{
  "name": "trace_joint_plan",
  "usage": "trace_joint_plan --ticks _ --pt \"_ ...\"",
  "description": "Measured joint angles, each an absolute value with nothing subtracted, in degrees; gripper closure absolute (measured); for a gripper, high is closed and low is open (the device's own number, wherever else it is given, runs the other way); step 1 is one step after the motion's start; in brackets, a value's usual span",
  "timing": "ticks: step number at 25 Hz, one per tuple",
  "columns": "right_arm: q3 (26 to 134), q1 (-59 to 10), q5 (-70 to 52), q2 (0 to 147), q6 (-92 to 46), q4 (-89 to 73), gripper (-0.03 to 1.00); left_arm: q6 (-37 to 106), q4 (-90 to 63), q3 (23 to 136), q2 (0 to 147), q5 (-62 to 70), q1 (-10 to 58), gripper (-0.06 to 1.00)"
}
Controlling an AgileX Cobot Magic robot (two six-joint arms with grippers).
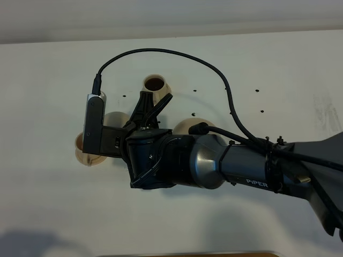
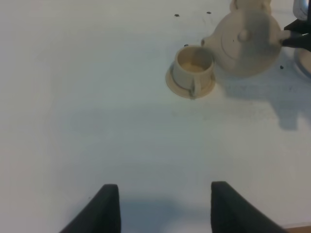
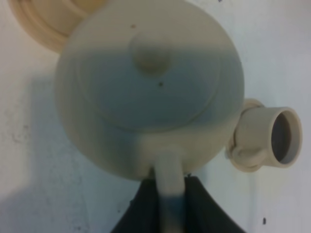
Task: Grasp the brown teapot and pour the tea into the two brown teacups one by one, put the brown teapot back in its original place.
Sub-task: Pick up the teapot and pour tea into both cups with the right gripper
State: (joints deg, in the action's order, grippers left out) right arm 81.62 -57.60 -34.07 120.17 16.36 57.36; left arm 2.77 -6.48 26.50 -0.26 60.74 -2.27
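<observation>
My right gripper (image 3: 170,206) is shut on the loop handle of the brown teapot (image 3: 150,87). It reaches across from the right in the high view, and its wrist hides most of the teapot (image 1: 115,120). The teapot (image 2: 248,41) hangs over the table with its spout at the rim of one brown teacup (image 2: 193,68), which stands on its small saucer. The second teacup (image 1: 155,85) stands farther back. The original place, a wider flat saucer (image 1: 187,126), lies bare beside the arm. My left gripper (image 2: 163,208) is open and holds nothing, well short of the cups.
A black cable (image 1: 214,69) loops above the right arm (image 1: 241,166) over the white table (image 1: 278,64). Small dark specks (image 1: 259,90) dot the tabletop. The table's back edge runs along the top of the high view.
</observation>
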Motion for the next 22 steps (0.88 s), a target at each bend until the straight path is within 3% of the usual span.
trace_joint_plan --ticks 22 --pt "81.62 -57.60 -35.34 120.17 11.24 64.00 0.88 2.83 -6.48 26.50 -0.26 60.74 -2.27 0.46"
